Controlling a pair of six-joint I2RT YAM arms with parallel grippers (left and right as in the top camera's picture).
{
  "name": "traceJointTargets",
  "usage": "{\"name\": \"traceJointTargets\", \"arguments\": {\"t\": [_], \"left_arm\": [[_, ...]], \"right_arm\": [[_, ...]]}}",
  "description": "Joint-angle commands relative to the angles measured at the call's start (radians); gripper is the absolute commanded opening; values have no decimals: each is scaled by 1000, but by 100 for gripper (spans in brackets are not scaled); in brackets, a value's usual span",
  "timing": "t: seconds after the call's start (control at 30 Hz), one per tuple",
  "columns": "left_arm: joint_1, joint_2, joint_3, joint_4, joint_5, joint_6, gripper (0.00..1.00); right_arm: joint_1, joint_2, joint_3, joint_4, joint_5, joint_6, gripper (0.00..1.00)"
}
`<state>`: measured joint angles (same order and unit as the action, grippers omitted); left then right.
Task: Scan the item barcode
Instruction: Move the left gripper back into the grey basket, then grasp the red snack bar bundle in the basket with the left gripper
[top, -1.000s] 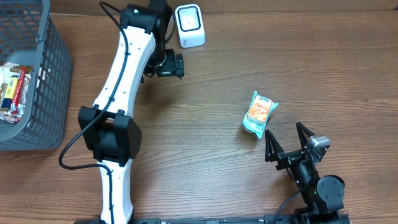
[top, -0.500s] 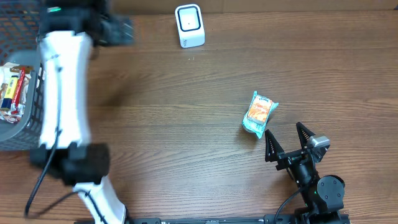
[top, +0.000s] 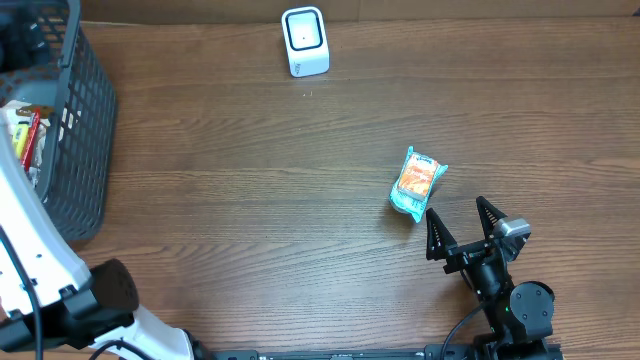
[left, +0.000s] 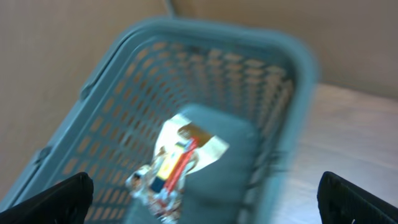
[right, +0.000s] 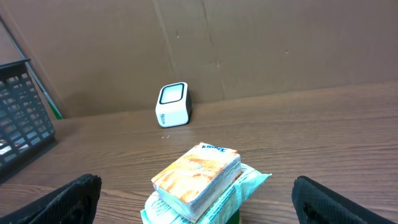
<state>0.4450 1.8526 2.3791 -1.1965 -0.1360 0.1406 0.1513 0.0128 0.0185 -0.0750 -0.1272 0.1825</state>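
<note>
Right gripper (top: 456, 208), wide open and empty, sits overhead with the packet (top: 417, 184) just beside it at eleven o'clock, long axis toward one. Left wrist: left gripper (left: 205, 193) open over the basket (left: 298, 93). Right wrist: I see the packet dead ahead, at twelve.

Dark, matt wood-grain bench (top: 300, 180); grey plastic lattice basket (top: 85, 120); glossy white plastic scanner (top: 304, 41); crinkly teal-orange foil packet (top: 416, 184).

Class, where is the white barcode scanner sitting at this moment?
In the overhead view the white scanner stands at the far edge of the table, right of the grey basket and beyond the tissue packet.
</note>
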Motion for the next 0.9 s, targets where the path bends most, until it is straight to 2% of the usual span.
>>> {"name": "traceJointTargets", "arguments": {"t": [0.0, 0.4, 0.6, 0.77, 0.87], "left_arm": [[63, 45, -12, -1, -1, 62, 100], [230, 266, -22, -13, 32, 119, 100], [269, 385, -22, -10, 43, 164, 100], [283, 487, -22, -7, 156, 233, 100], [281, 549, -22, -4, 163, 269, 100]], "right_arm": [[-2, -8, -10, 5, -5, 1, 100], [-2, -8, -10, 5, -5, 0, 100], [-2, -8, -10, 5, -5, 0, 100], [-2, -8, -10, 5, -5, 0, 100], [-2, -8, -10, 5, -5, 0, 100]]}}
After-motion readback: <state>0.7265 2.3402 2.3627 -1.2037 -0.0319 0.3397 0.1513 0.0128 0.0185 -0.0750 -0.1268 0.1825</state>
